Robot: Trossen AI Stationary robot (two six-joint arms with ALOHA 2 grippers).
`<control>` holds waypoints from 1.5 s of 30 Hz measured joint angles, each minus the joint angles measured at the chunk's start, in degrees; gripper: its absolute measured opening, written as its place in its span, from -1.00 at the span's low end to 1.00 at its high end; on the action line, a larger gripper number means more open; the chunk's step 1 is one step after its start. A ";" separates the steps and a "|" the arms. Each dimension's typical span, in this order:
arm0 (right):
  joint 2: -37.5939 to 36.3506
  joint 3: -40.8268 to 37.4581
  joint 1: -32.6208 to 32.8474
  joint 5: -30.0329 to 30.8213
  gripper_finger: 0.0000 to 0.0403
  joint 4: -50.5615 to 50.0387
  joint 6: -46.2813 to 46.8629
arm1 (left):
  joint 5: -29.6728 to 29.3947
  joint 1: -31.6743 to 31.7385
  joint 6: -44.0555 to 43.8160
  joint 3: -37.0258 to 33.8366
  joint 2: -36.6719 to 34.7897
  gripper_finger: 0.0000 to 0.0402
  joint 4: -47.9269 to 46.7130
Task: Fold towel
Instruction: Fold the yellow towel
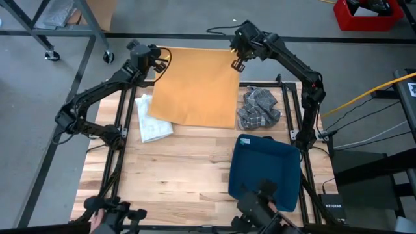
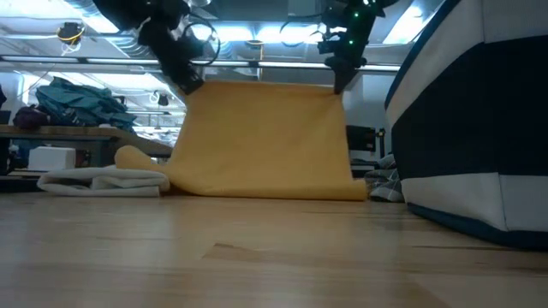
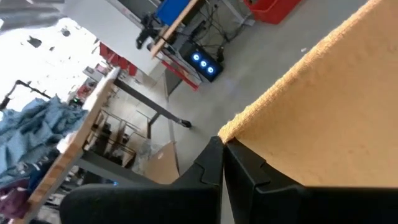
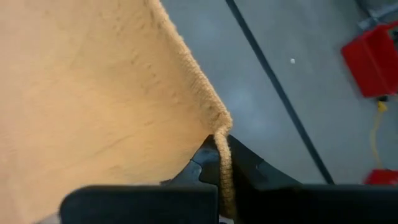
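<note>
An orange towel (image 1: 198,88) hangs spread out between my two grippers over the table's far part. Its lower edge (image 2: 265,190) lies on the wooden table (image 1: 182,175). My left gripper (image 1: 156,62) is shut on the towel's far left corner. My right gripper (image 1: 237,64) is shut on its far right corner. In the low view the towel (image 2: 261,137) hangs as a flat sheet below the left gripper (image 2: 190,83) and the right gripper (image 2: 336,82). My left gripper (image 3: 222,144) pinches the towel's far left corner (image 3: 231,129) between its two fingers. The corner is lifted and the top edge (image 2: 261,85) runs straight across to the other gripper. My right gripper (image 4: 219,146) pinches the towel's far right corner (image 4: 221,124) between its two fingers, slanting down from the far side. The hem (image 4: 225,174) runs back between the fingers. The cloth hangs below, its lower end on the table.
A folded white cloth (image 1: 153,121) lies left of the towel and a grey checked cloth (image 1: 259,109) lies right of it. A dark blue fabric bin (image 1: 265,170) stands at the near right. Bare wood (image 1: 175,182) lies near the front.
</note>
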 joint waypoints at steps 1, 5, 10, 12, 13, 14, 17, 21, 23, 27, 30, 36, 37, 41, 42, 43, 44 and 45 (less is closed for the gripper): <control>0.00 0.00 -0.04 -0.81 -0.94 -0.14 0.05 | 0.03 0.03 -0.34 0.00 0.00 -1.00 -0.61; 0.52 -0.02 0.16 -3.12 -0.94 -0.98 0.61 | 0.07 0.03 -0.16 0.00 0.00 -1.00 -3.17; 2.25 -1.55 0.24 -7.91 -0.94 -3.41 2.60 | 2.92 -0.04 -1.78 0.00 -0.03 -1.00 -10.85; 2.73 -2.42 0.58 -9.41 -0.94 -5.63 3.77 | 3.92 -0.30 -3.38 0.00 -0.05 -1.00 -15.48; 2.91 -2.86 0.60 -9.97 -0.94 -6.94 4.11 | 4.19 -0.59 -3.96 0.00 -0.11 -1.00 -18.12; 3.01 -3.31 0.86 -10.86 -0.94 -8.46 4.27 | 4.33 -1.00 -4.54 0.00 -0.17 -1.00 -20.73; 3.04 -4.57 2.16 -13.26 -0.94 -11.90 4.27 | 4.81 -2.32 -5.29 0.00 -0.90 -1.00 -28.19; 3.04 -4.63 4.51 -15.27 -0.94 -15.03 4.30 | 5.00 -4.78 -6.53 0.00 -2.89 -1.00 -35.56; 3.04 -4.63 6.04 -15.28 -0.94 -15.64 4.30 | 5.48 -5.95 -8.59 0.02 -4.05 -1.00 -39.03; 3.04 -4.65 9.22 -15.72 -0.94 -16.84 4.30 | 8.25 -8.08 -12.97 0.02 -6.50 -1.00 -46.65; 3.04 -4.66 11.62 -15.92 -0.94 -18.51 4.30 | 12.01 -9.25 -15.72 0.02 -7.61 -1.00 -52.33; 3.04 -5.80 15.92 -15.98 -0.94 -19.12 5.79 | 19.73 -10.38 -19.20 0.02 -7.52 -1.00 -60.70; 3.04 -6.55 16.45 -15.99 -0.94 -18.84 5.79 | 20.01 -10.38 -19.54 0.02 -7.50 -1.00 -61.40; 3.04 -10.98 18.14 -16.03 -0.94 -18.23 5.79 | 20.18 -10.38 -20.49 0.02 -7.50 -1.00 -62.30; 3.04 -12.21 18.56 -16.03 -0.94 -17.90 5.80 | 20.24 -10.38 -20.74 0.02 -7.50 -1.00 -62.30; 3.04 -13.27 18.95 -16.03 -0.94 -17.76 5.91 | 20.56 -10.38 -21.04 0.02 -7.50 -1.00 -62.42; 3.04 -14.28 19.34 -16.03 -0.94 -17.60 6.11 | 21.23 -10.38 -21.36 0.02 -7.49 -1.00 -62.71; 3.04 -15.33 19.75 -16.05 -0.94 -17.41 6.35 | 22.46 -10.40 -21.62 0.02 -7.48 -1.00 -63.16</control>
